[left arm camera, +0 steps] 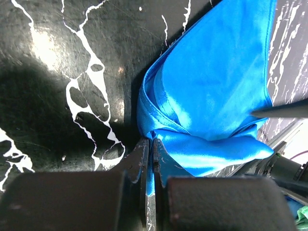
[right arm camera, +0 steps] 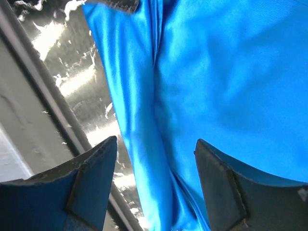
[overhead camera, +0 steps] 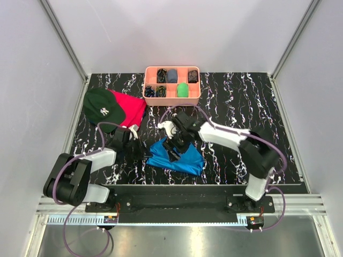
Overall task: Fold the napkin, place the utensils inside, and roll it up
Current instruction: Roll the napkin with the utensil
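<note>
The bright blue napkin (overhead camera: pixel 179 159) lies bunched on the black marbled table near the front edge. My left gripper (overhead camera: pixel 140 150) is at its left corner, jaws shut on a thin fold of the napkin (left arm camera: pixel 207 96). My right gripper (overhead camera: pixel 174 149) is over the napkin's top, jaws open, with the blue cloth (right arm camera: pixel 192 86) between the fingers and untouched. The teal-green utensils are not in view.
A pink compartment tray (overhead camera: pixel 172 96) with small dark and green items stands at the back centre. A dark green cap (overhead camera: pixel 103 108) lies on a red cloth (overhead camera: pixel 131 107) at the back left. The table's front edge and rail run just below the napkin.
</note>
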